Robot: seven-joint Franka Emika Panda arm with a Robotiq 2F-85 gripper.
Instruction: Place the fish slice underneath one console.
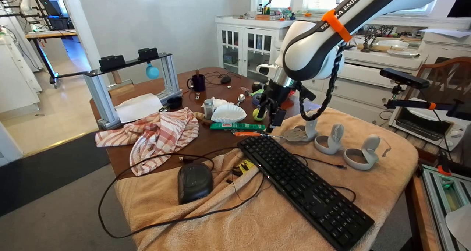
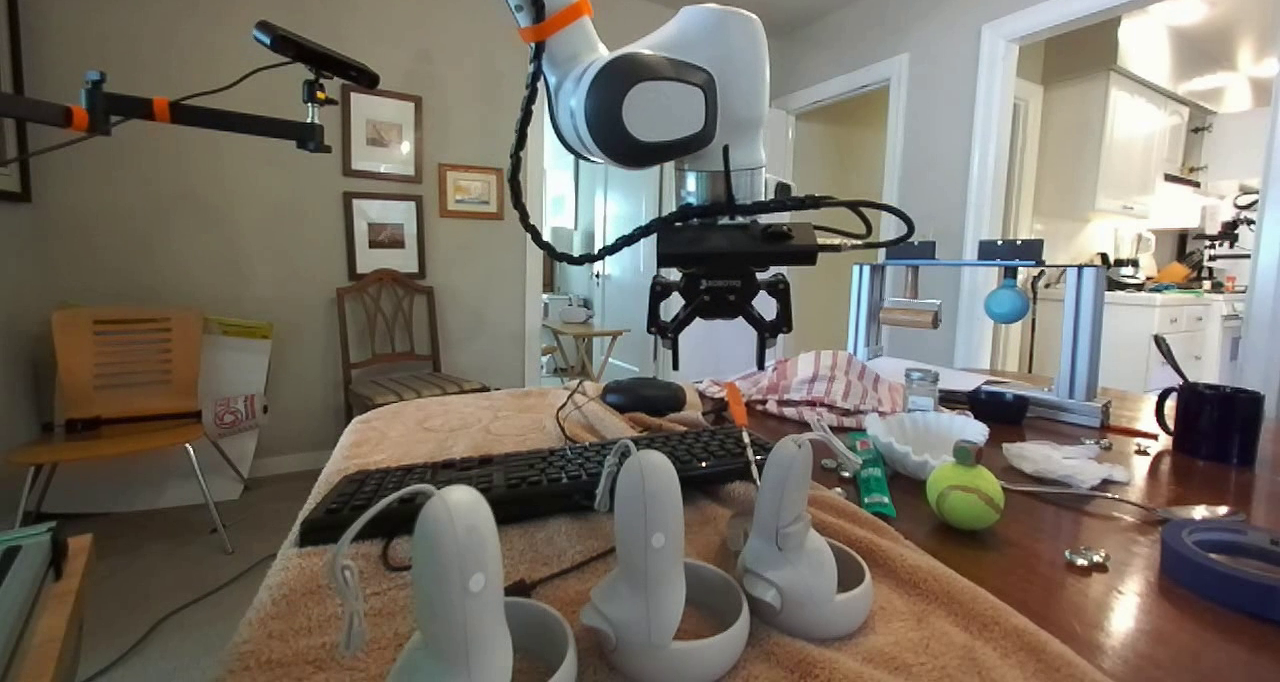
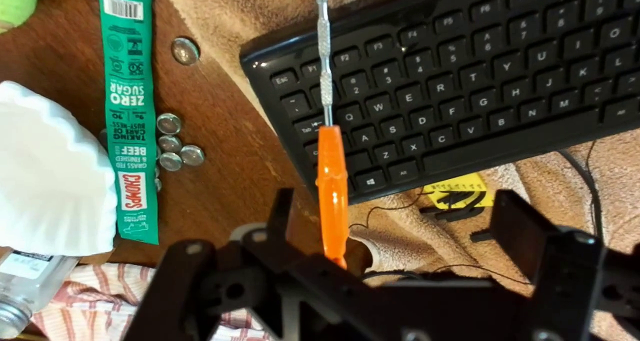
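Note:
The fish slice has an orange handle (image 1: 247, 134) and a metal blade (image 1: 294, 134). Its shaft (image 3: 325, 56) crosses over the keyboard corner, while the blade lies at the foot of the farthest console (image 1: 311, 128); whether it reaches beneath cannot be told. Pale grey ringed controllers, the consoles, stand upright on the towel, including a middle console (image 2: 658, 562) and an outer console (image 2: 460, 572). My gripper (image 2: 718, 362) hangs above the table with jaws wide apart and nothing held. In the wrist view, the orange handle appears below the gripper (image 3: 395, 196), nearer the left finger.
A black keyboard (image 1: 305, 184) lies on the tan towel (image 1: 235, 225), beside a black rounded device (image 1: 195, 183) with cable. Around the handle side are a green snack packet (image 3: 131, 111), white fluted dish (image 1: 229, 113), tennis ball (image 2: 965, 492), glass beads and striped cloth (image 1: 165, 131).

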